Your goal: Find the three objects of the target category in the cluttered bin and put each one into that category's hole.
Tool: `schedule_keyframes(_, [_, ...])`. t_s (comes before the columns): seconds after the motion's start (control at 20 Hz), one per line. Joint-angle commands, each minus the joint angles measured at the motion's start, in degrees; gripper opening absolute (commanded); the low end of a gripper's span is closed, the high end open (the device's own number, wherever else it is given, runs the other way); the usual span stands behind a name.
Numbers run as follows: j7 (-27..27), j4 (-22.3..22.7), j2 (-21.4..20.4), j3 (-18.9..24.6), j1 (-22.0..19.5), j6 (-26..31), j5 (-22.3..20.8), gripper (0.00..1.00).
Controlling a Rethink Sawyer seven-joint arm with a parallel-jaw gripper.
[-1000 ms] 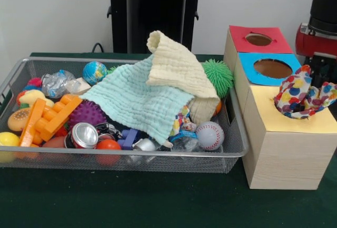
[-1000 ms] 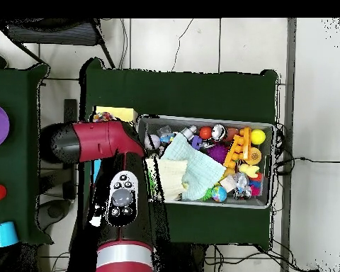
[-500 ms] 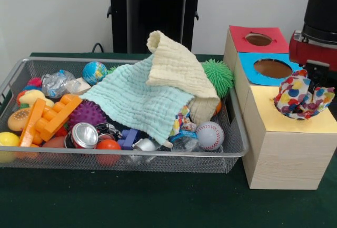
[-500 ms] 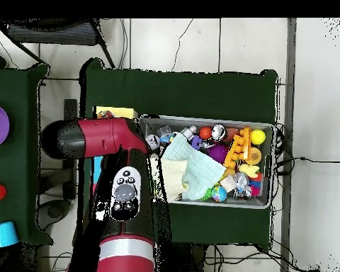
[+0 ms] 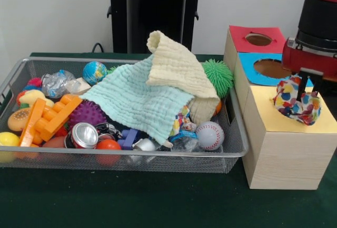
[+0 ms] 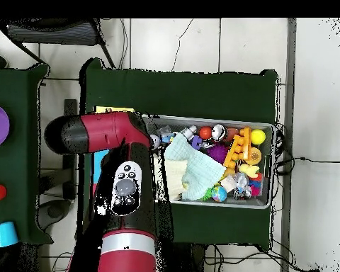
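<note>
In the front view, the gripper (image 5: 304, 85) comes down over the yellow-topped box (image 5: 287, 149). One dark finger (image 5: 301, 87) is pressed into the multicoloured spotted cloth (image 5: 296, 103). The cloth sits bunched directly below the gripper, at the hole of this box, and most of it is above the top surface (I judge it is only partly pushed in). The finger seems to be inside the folds, but I cannot tell if the gripper grasps the cloth or only pushes it, because the second finger is hidden. So the relation that matters is vertical: the cloth and the hole lie straight under the tool, and the next move probably goes downward. The wire bin (image 5: 231, 149) with the mint cloth (image 5: 139, 101) and the cream cloth (image 5: 176, 67) lies well to the side of the gripper.

In the overhead view, the red arm (image 6: 123, 191) covers the boxes, so gripper and spotted cloth are hidden. The bin (image 6: 268, 202) lies beside the arm.
</note>
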Motion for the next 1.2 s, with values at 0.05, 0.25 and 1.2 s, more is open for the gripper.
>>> schedule_keyframes(0.05, [-1.2,-3.4,3.0,0.4,-2.2,7.1,-3.2,0.0])
schedule_keyframes(0.25, [-1.3,-4.0,3.6,0.3,-2.3,8.9,-3.7,0.0])
schedule_keyframes(1.2, [-3.7,0.4,5.4,-0.2,-3.3,11.2,-5.2,0.0])
